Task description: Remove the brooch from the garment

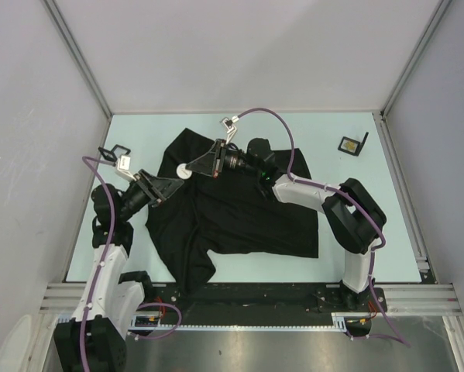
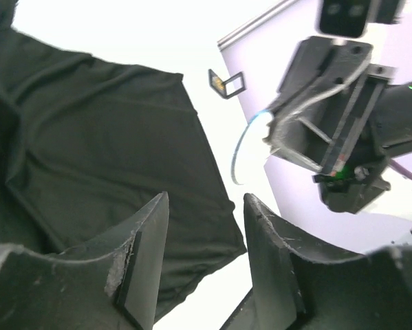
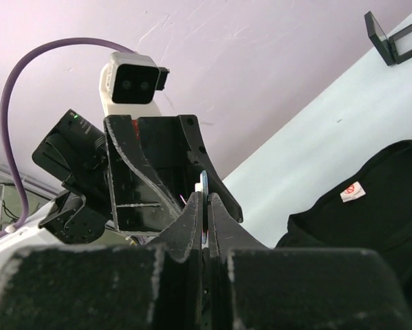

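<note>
- Brooch [image 1: 183,172]: a thin pale disc, pinched edge-on at the tips of the right fingers [image 1: 194,167]. These are closed down to the disc's thickness. The grip across its flat faces is judged to be chosen so that the disc cannot twist out.
- Where it is: the disc is held just ahead of the right fingers, over the upper left part of the shirt [image 1: 239,209], and just beside the left fingers [image 1: 162,190].
- The shirt is spread on the table [image 1: 355,217], beneath and behind the right fingers. Its label [image 3: 352,192] is seen at the neckline to the lower right of those fingertips in the right wrist view.
- In the left wrist view the disc's rim is seen against the pale table, and no cloth is drawn up towards it. The brooch is therefore judged to be off the shirt, or nearly so. Whether a pin catches any thread cannot be told.
- The left fingers are held roughly half apart with nothing between them; black cloth is seen below the gap. They are held well above the shirt, beside the disc, probably so that the disc can be handed over to them. The cloth is not touched.
- What is judged to be left: the brooch is to be handed over to the left fingers.
</note>
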Available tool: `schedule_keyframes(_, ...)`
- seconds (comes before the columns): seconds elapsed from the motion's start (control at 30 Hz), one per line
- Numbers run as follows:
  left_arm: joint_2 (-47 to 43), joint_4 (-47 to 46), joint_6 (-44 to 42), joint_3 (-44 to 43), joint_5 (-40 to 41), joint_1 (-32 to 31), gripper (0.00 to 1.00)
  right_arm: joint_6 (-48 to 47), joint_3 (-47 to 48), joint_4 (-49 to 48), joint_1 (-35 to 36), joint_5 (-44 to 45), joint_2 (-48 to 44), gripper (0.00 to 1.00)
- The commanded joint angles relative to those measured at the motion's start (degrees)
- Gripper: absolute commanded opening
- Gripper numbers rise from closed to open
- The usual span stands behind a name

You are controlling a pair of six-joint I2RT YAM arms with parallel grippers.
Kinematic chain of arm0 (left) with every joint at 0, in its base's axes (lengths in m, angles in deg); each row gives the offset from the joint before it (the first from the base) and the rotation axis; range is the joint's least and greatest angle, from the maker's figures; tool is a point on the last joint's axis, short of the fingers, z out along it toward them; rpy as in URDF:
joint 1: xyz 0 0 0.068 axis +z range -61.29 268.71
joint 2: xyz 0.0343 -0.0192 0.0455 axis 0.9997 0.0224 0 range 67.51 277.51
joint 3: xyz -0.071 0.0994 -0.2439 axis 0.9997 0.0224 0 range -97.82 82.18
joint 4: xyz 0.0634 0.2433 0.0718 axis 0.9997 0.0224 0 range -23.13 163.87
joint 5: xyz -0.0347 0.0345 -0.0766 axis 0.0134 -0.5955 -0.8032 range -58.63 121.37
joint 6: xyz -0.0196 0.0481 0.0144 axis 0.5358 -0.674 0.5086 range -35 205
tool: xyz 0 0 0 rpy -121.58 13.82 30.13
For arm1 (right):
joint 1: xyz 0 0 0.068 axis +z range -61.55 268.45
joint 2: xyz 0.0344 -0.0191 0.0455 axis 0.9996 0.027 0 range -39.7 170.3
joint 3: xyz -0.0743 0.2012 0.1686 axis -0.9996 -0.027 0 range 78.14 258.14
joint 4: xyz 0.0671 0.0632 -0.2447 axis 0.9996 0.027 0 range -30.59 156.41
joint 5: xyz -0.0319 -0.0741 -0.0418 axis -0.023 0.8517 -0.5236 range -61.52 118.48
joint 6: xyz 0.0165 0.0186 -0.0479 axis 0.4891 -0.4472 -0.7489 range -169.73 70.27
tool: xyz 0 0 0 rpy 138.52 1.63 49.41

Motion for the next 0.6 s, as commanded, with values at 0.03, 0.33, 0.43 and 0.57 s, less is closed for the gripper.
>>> schedule_keyframes(0.03,-1.31,-10.01,3.61,0.89,-2.74,0.51,0.48,1.48,0.13,-4.29,0.38,-0.89,0.17,0.0)
schedule_keyframes(0.33,-0.79,-14.32,7.12,1.33,-2.03,0.95,0.37,2.45,0.13,-5.52,0.55,-1.33,0.6,0.0)
schedule_keyframes(0.43,-0.52,-15.63,8.17,1.41,-2.29,1.13,0.36,2.8,0.31,-6.4,0.73,-1.86,0.96,0.0)
schedule_keyframes(0.57,-0.17,-17.04,9.23,1.5,-2.38,1.21,0.34,2.89,0.66,-6.58,0.99,-1.95,1.31,0.0)
